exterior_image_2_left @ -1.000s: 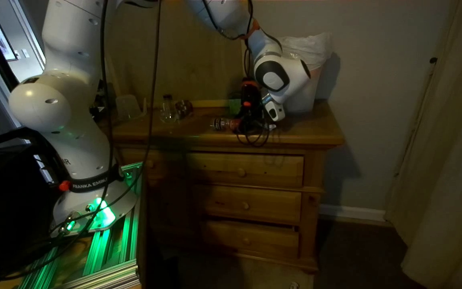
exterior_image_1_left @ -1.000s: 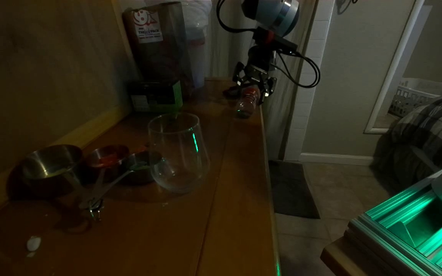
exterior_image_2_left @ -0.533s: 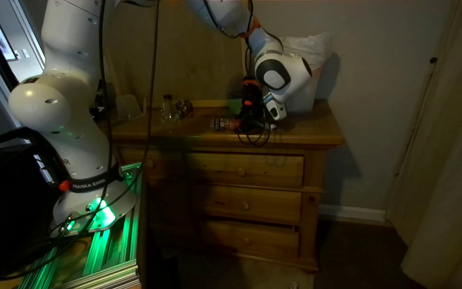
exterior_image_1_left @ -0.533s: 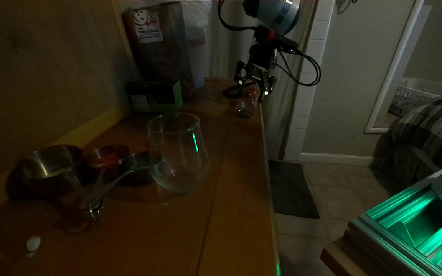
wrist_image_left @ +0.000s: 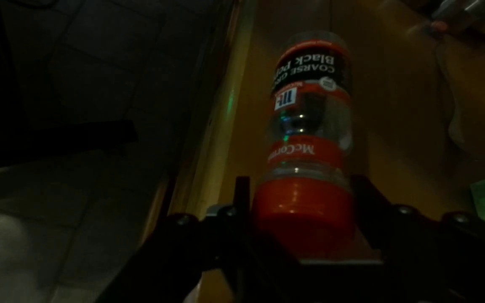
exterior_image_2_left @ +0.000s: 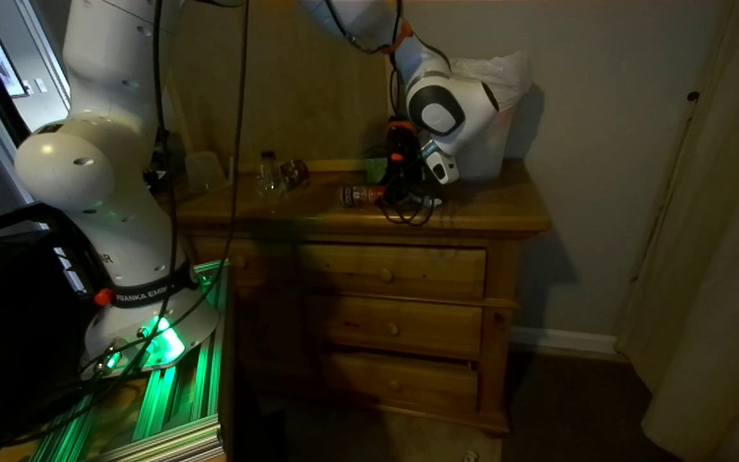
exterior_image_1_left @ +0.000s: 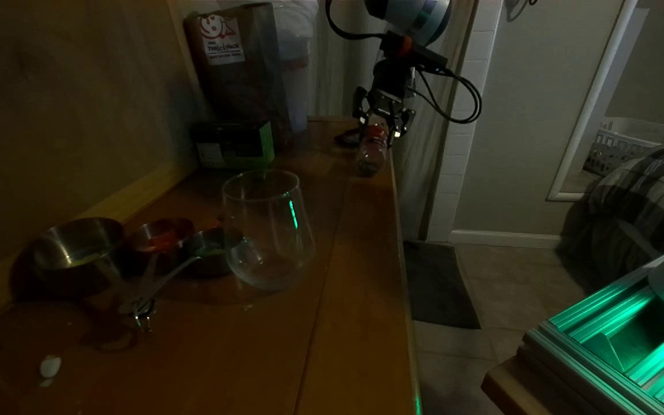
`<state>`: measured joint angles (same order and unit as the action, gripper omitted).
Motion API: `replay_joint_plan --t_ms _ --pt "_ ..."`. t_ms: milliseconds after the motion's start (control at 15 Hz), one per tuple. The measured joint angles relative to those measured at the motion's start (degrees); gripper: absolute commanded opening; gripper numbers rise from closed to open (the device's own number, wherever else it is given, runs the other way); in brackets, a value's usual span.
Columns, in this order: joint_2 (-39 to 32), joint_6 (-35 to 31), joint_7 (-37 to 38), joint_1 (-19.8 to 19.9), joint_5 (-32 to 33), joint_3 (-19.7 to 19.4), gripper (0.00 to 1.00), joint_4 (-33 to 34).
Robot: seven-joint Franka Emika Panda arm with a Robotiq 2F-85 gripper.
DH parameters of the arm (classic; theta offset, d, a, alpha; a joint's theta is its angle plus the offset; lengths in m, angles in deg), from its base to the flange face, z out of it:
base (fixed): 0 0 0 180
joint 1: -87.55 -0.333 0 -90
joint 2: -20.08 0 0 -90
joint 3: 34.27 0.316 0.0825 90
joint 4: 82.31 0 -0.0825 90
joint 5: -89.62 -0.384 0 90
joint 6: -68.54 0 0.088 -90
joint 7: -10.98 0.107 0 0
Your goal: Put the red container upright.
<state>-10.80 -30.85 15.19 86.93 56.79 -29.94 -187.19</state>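
Dim light on the wooden dresser (exterior_image_2_left: 408, 301), green glow from the robot base (exterior_image_2_left: 169, 346) beside it, its drawers (exterior_image_2_left: 369, 324) partly shadowed, murky wrist view, glints on the red container (wrist_image_left: 305, 148)

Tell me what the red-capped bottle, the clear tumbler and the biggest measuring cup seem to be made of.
Red-capped bottle: glossy cap, probably plastic from its solid red shine; see-through body, plastic or glass. Clear tumbler: likely glass, smooth and transparent with a crisp green reflection. Biggest measuring cup: apparently metal, from its silvery, shiny inside.

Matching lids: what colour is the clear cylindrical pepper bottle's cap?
Round red cap, clearest in the wrist view.
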Motion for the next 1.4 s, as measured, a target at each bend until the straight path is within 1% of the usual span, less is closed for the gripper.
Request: replay_joint_plan --t_ms 133,467,667,867,1000,1133,1400 --pt "3.0 0.1 1.0 -1.5 2.9 0.1 0.35 0.0" --pt "12.3 1.3 5.8 -8.0 14.2 1.3 0.35 0.0" --pt "16.1 1.1 5.7 -10.7 20.3 2.6 0.35 -0.2" --pt "19.2 -0.6 4.6 -12.2 26.3 4.0 0.35 -1.5" --pt "20.9 -4.4 2.8 -12.6 29.6 4.8 0.35 -3.6" --pt "22.1 -9.9 0.1 -12.6 31.6 5.2 0.35 -6.2" --pt "24.9 -23.3 -6.4 -12.4 32.2 5.5 0.35 -12.5"
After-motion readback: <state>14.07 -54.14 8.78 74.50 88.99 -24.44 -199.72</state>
